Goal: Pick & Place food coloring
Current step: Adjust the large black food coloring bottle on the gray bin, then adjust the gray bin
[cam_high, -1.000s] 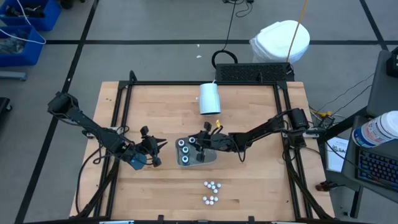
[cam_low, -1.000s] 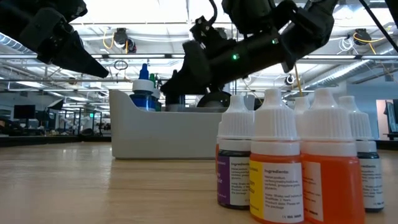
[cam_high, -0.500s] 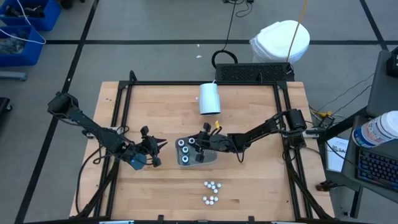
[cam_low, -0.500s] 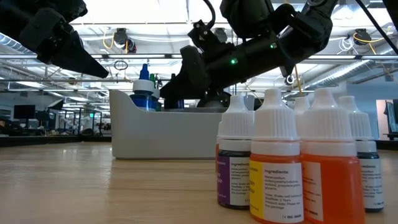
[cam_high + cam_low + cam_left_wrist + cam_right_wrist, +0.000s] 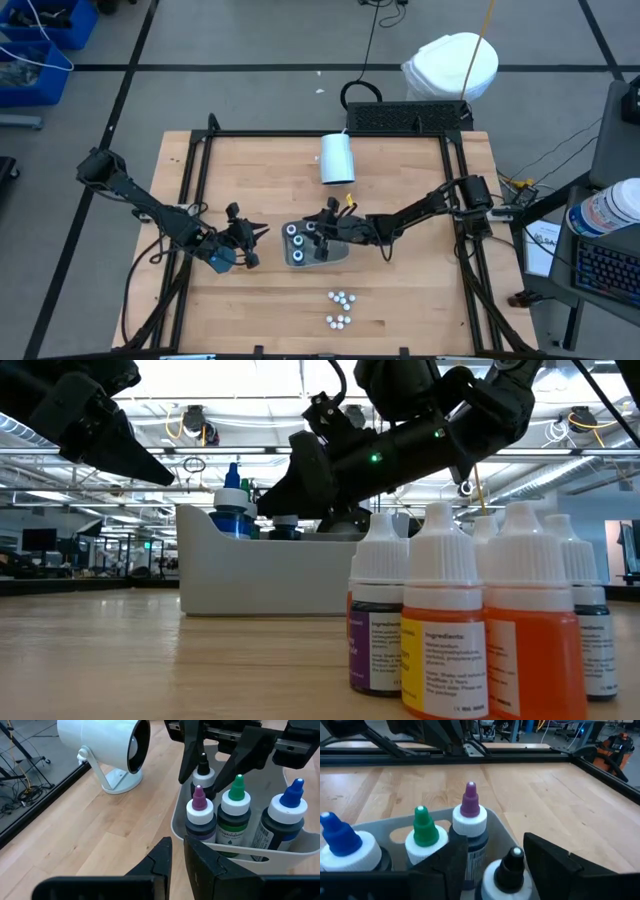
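Note:
A grey tray (image 5: 340, 256) in the table's middle holds wider food coloring bottles with purple (image 5: 199, 812), green (image 5: 235, 805), blue (image 5: 287, 812) and black (image 5: 203, 770) tips, all standing upright. Small white-capped bottles (image 5: 340, 298) stand in two clusters near the table's near edge, large in the low view (image 5: 440, 630). My right gripper (image 5: 322, 228) is open over the tray, one finger on either side of the black-tipped bottle (image 5: 512, 865); no touch shows. My left gripper (image 5: 255, 247) is slightly open, just left of the tray.
A white lamp stands toward the far edge, beyond the tray. A black frame (image 5: 200, 180) borders the wooden table. Bare wood lies left of the small-bottle clusters and to the tray's right.
My right gripper has sunk slightly lower over the tray's bottles, opening wider. The black-tipped bottle has been lowered into the tray; the other bottles and the left arm have kept still.

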